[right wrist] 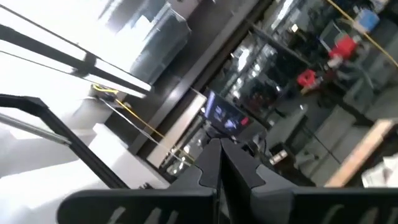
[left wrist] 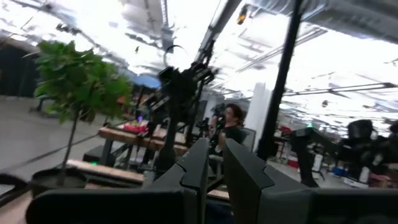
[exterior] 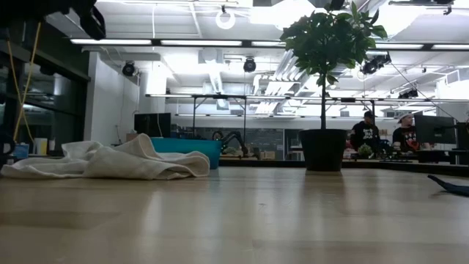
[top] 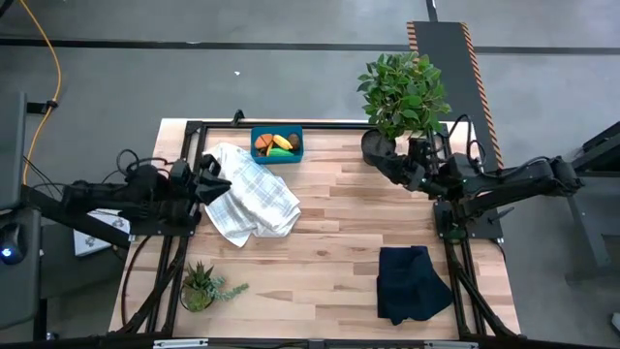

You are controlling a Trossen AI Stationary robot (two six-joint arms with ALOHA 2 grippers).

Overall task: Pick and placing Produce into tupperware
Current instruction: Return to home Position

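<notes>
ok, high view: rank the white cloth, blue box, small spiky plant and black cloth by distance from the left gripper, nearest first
From the left gripper:
1. White cloth, below it.
2. Blue box, at the table's back edge.
3. Small spiky plant, front left corner.
4. Black cloth, front right side.

The cloth (top: 254, 199) lay on the table (top: 349, 233) below the left claw (top: 211, 181), spreading ahead of it. Beyond the cloth, toward the far edge, sat the tupperware (top: 300, 145) with the produce (top: 278, 144) in it. The small plant (top: 199, 286) stood nearer the front edge than that claw. The bush (top: 405, 92) stood just beside the right claw (top: 407, 160); the folded cloth (top: 412, 283) lay well apart, toward the front edge
</notes>
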